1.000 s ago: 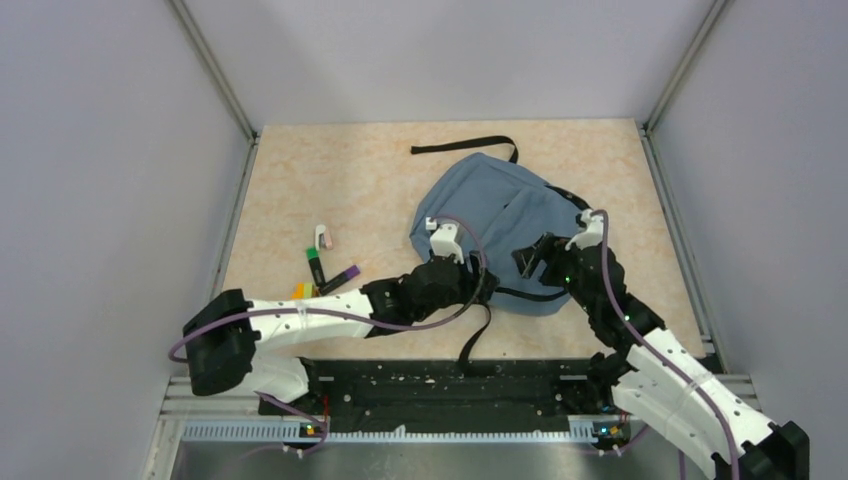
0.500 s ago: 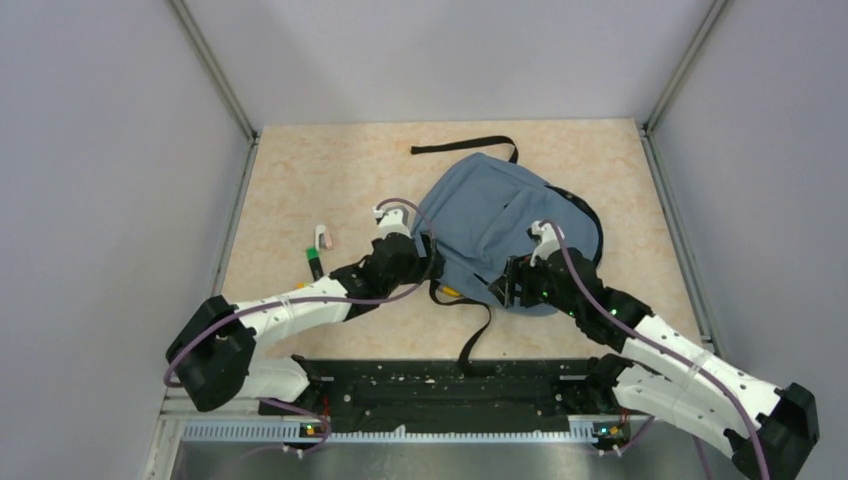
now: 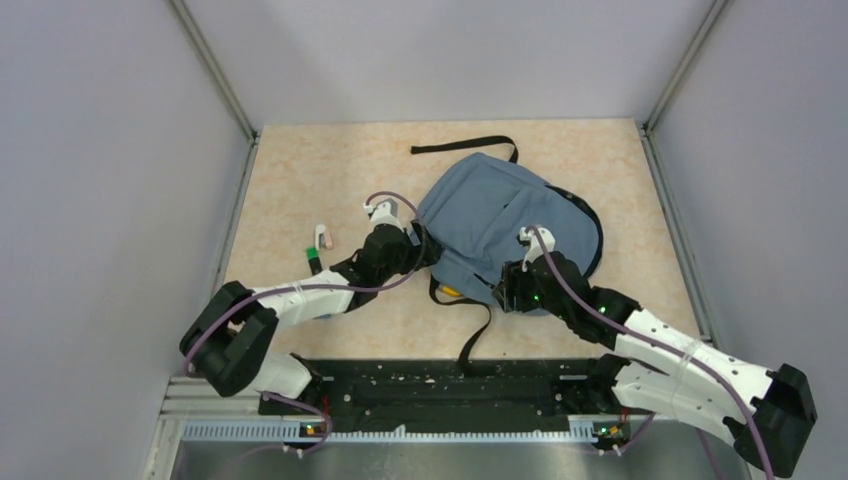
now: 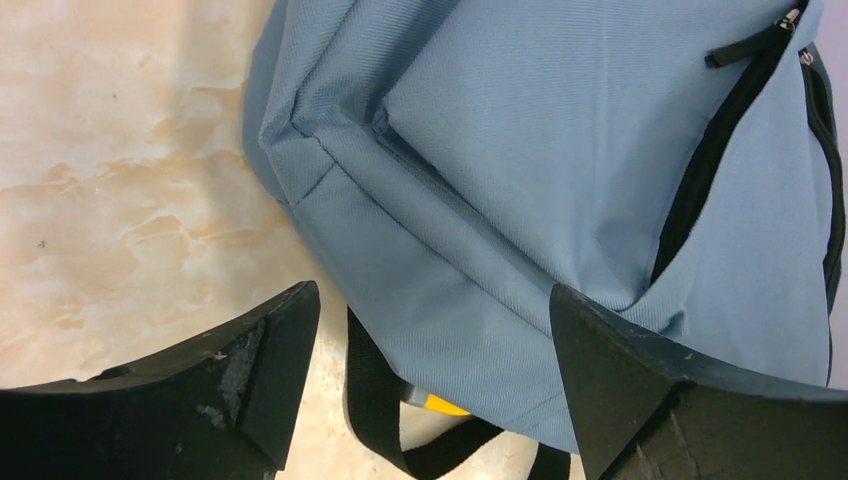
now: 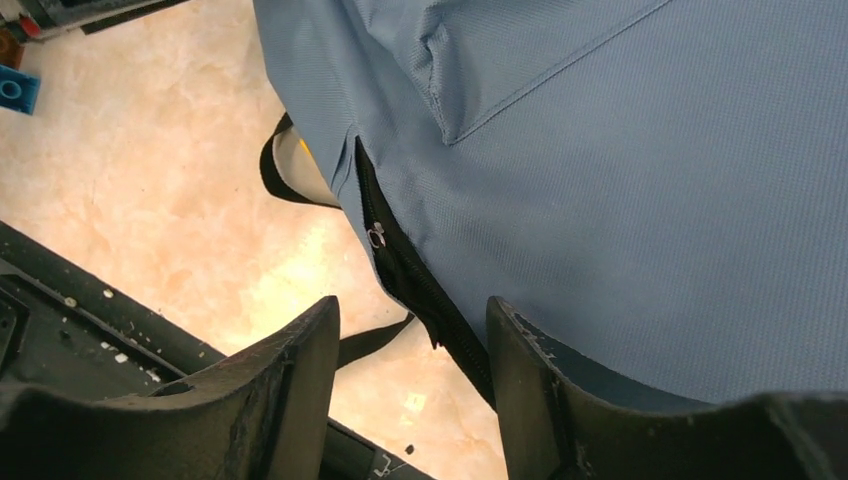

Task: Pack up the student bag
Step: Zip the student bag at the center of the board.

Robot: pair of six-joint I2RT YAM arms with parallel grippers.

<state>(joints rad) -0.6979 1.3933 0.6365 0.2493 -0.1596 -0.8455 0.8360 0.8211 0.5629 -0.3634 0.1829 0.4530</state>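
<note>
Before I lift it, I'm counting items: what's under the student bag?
A yellow object peeks out beneath the student bag at its near edge, beside a black strap. The fabric hides its remainder and anything else.

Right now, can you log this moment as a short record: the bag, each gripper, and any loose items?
bag: student bag lying flat mid-table, black straps trailing
left arm: left gripper open, over the bag's left edge, holding nothing
right arm: right gripper jaws apart astride a zip edge at the bag's near side; contact unclear
loose items: green marker and pink-white piece left of the bag; yellow object partly under it
</note>
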